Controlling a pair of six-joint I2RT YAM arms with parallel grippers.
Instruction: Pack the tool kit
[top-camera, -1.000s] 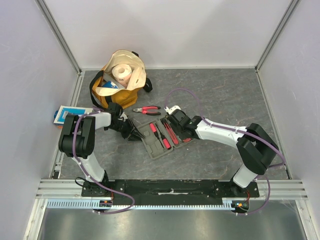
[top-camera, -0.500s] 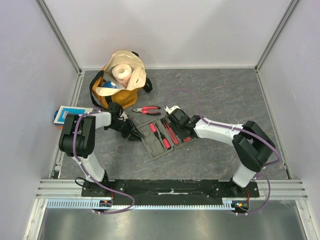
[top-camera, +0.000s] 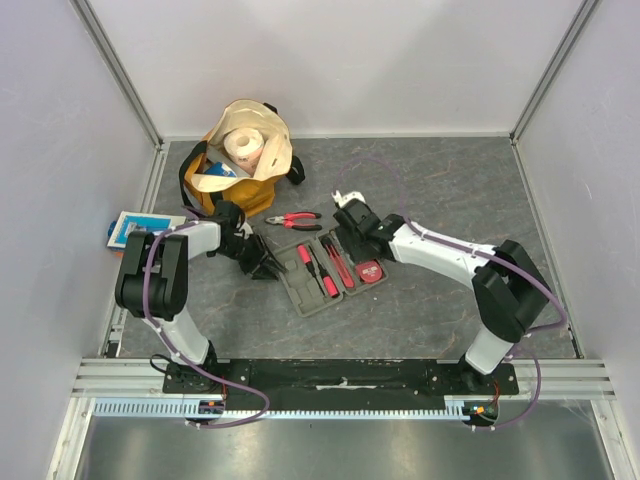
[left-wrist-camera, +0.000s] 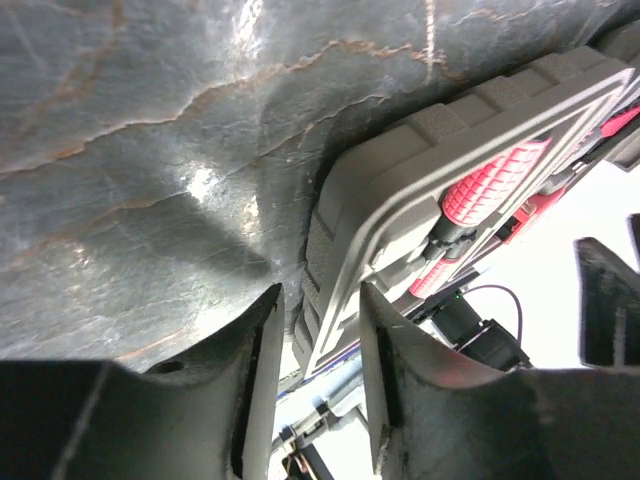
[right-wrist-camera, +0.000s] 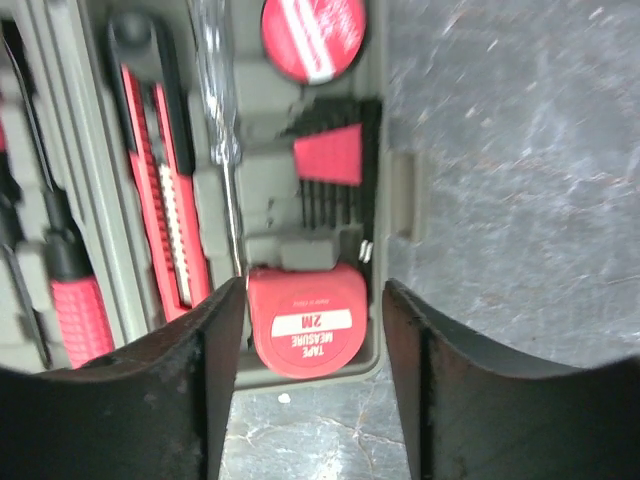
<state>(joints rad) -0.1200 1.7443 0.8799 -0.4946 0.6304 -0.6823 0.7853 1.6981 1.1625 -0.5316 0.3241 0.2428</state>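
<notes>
The grey tool kit case (top-camera: 322, 272) lies open in the middle of the table, with red-and-black tools in its slots. A red tape measure (right-wrist-camera: 305, 320) sits in the case's corner slot, beside a red knife (right-wrist-camera: 165, 200) and hex keys (right-wrist-camera: 330, 160). My right gripper (right-wrist-camera: 312, 290) hovers open just above the tape measure (top-camera: 369, 270) and holds nothing. My left gripper (left-wrist-camera: 320, 295) is open at the case's left rim (left-wrist-camera: 345, 250), which lies between its fingers. Red-and-black pliers (top-camera: 294, 219) lie on the table behind the case.
A tan-and-yellow bag (top-camera: 262, 170) holding a paper roll (top-camera: 243, 145) stands at the back left. A blue-and-white packet (top-camera: 140, 228) lies by the left wall. Enclosure walls ring the grey table (top-camera: 450, 190).
My right gripper has drawn back from the case and opened wider, uncovering the tape measure in its slot. The left jaws have spread slightly at the case rim.
</notes>
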